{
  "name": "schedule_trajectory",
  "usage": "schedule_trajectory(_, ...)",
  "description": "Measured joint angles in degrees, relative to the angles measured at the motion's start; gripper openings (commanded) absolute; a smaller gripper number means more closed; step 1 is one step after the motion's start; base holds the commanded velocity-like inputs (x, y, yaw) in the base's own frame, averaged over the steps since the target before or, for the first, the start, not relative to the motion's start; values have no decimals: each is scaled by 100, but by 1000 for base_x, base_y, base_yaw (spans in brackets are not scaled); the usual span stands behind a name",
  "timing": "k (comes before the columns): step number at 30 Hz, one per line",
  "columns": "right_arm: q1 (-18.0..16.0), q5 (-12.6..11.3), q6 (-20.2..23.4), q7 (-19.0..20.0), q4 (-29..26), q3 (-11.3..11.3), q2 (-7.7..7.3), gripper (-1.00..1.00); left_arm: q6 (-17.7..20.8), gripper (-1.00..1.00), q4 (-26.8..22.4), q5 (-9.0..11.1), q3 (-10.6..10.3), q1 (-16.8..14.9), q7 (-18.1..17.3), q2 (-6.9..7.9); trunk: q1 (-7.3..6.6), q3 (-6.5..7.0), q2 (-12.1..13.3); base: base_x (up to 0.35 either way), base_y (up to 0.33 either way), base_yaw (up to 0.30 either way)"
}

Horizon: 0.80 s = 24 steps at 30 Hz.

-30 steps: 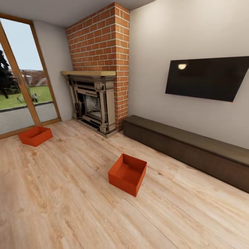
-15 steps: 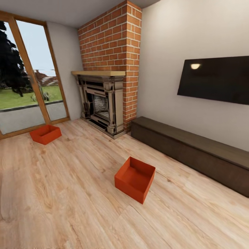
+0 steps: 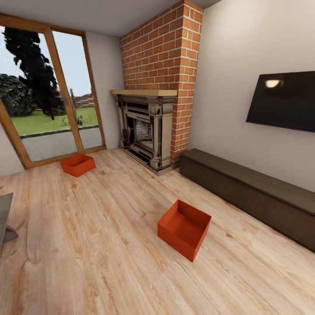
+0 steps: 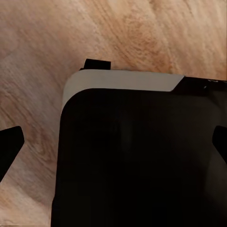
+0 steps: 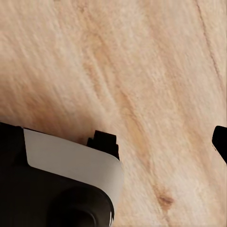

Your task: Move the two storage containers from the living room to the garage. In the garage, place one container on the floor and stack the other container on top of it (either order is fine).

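Living room: two storage containers [image 3: 184, 228] [image 3: 78, 164] untouched on plank floor [image 3: 96, 245], view swung leftward since earlier, robot repositioning; claw states cannot tell.

Black wall TV [image 3: 286, 101] and long dark wooden bench [image 3: 262, 194] cut by right edge. Left pincer fingertips [image 4: 9, 146] cut off at frame sides; opening unclear.

This is a home's living room: a red brick fireplace [image 3: 151, 127] with a wooden mantel, a black TV [image 3: 283, 101] mounted on the pale wall above a long dark low cabinet [image 3: 249, 192], light wood plank flooring [image 3: 87, 245], and wood-framed glass doors [image 3: 48, 96] facing a lawn.
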Motion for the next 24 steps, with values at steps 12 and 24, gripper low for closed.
schedule_trajectory(12, 0, 8, 7, 0, 2, 0, 0, 100, 17, 100, 12, 17, -6, 0, -8, 3, -3, 0, 0, 304, 0, 17)
schedule_trajectory(24, 0, 9, 7, 0, 1, 0, 0, 100, 18, 100, 7, 17, -5, 0, -7, 3, -3, 0, 0, 333, 1, 0)
